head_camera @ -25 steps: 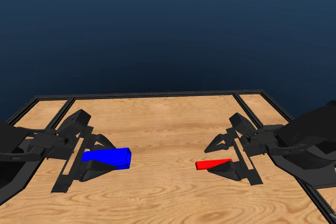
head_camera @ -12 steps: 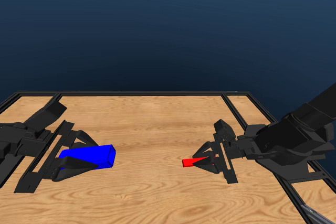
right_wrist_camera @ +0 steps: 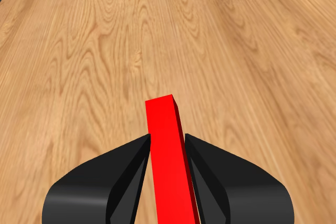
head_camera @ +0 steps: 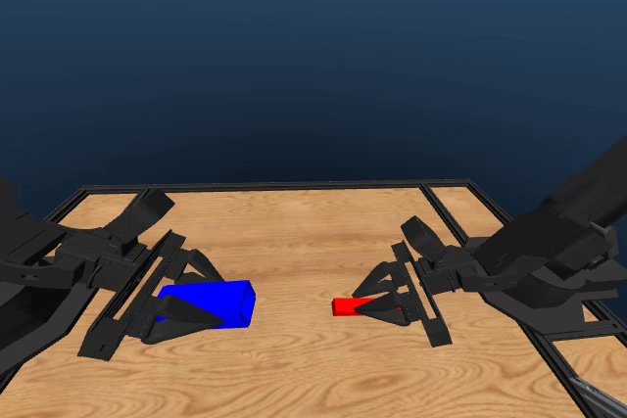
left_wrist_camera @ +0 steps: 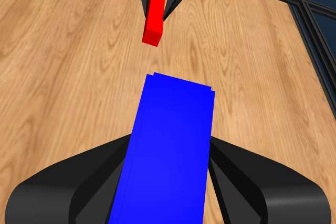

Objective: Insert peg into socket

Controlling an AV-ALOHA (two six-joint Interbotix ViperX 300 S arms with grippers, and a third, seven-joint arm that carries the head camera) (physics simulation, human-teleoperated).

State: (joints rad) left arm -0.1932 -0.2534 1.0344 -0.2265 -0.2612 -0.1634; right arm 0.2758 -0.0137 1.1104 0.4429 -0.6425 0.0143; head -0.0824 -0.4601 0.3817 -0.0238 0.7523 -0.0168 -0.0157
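The peg [head_camera: 349, 305] is a slim, flat-red bar with square ends and sharp edges, no sheen or marking on it. It sits in the right gripper [head_camera: 377, 299], whose two black jaws are closed against its long sides; its free end sticks out past the jaw tips toward the middle of the table. From the right wrist camera the peg [right_wrist_camera: 169, 156] runs straight out between the smooth, rounded black jaws.

Across from it, the socket [head_camera: 217, 301] is a chunkier, bright blue box, equally plain and matte, with crisp corners. The left gripper [head_camera: 186, 302] has its jaws pressed to the block's two flanks, and the block's far end juts beyond them. In the left wrist view the socket [left_wrist_camera: 168, 150] fills the gap between the jaws, with the peg [left_wrist_camera: 154, 15] showing beyond it, roughly end-on to it, the two well apart.

Beneath both lies the table [head_camera: 294, 242], pale wood with wavy grain and darker knots, edged by a thin black frame
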